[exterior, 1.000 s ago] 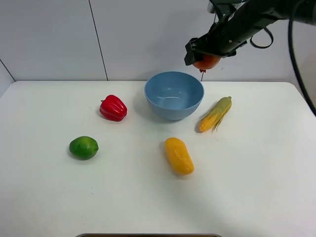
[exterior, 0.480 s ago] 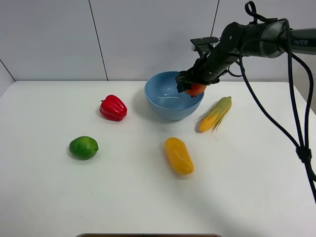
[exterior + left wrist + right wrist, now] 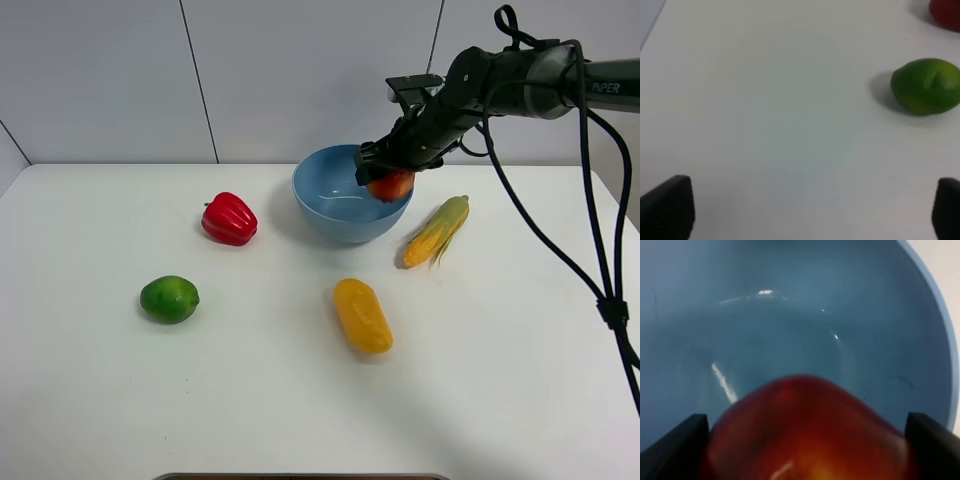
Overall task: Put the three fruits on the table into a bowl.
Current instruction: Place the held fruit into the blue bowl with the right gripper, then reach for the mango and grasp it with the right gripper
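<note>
My right gripper [image 3: 388, 170] is starting to open around the red-yellow pomegranate [image 3: 392, 185], just inside the light-blue bowl [image 3: 335, 222], near its right rim. In the right wrist view the pomegranate [image 3: 807, 425] fills the space between the two fingers of the right gripper [image 3: 807, 445], above the bowl's inside [image 3: 790, 325]. The yellow-orange mango [image 3: 362, 315] lies in front of the bowl. The green lime [image 3: 169, 298] lies at the left; it also shows in the left wrist view [image 3: 927, 86]. My left gripper [image 3: 807, 207] is open and empty over bare table, apart from the lime.
A red bell pepper [image 3: 229, 219] sits left of the bowl, and its edge shows in the left wrist view [image 3: 946, 11]. A corn cob [image 3: 437, 230] with green husk lies right of the bowl. The white table [image 3: 520, 400] has rounded corners. The right arm's cable hangs at the right.
My right gripper came down from above and behind the bowl's right rim, bringing the pomegranate into the bowl, then began to open. The other fruits have not moved.
</note>
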Action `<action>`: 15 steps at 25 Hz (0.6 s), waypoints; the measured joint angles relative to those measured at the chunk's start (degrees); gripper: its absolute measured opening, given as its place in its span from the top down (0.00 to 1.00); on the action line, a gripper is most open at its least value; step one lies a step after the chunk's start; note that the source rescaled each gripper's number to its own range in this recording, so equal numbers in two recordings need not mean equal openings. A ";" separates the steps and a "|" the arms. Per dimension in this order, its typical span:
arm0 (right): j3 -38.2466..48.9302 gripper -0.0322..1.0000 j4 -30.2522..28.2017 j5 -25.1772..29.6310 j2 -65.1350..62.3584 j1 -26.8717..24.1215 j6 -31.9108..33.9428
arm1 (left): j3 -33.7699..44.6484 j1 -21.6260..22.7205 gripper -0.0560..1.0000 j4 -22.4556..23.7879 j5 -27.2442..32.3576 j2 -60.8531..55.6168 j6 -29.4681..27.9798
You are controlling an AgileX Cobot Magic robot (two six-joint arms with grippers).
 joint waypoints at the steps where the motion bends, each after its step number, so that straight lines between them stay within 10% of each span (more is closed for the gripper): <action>1: 0.00 0.53 0.00 0.00 0.00 0.00 0.00 | 0.00 0.00 0.20 0.00 0.00 0.00 0.00; 6: 0.00 0.34 0.00 0.00 0.00 0.00 0.00 | 0.00 0.00 0.20 0.00 0.00 0.00 -0.07; 15: -0.06 0.30 0.00 3.10 -0.43 0.00 0.00 | 0.00 0.00 0.20 0.00 0.00 0.00 -0.03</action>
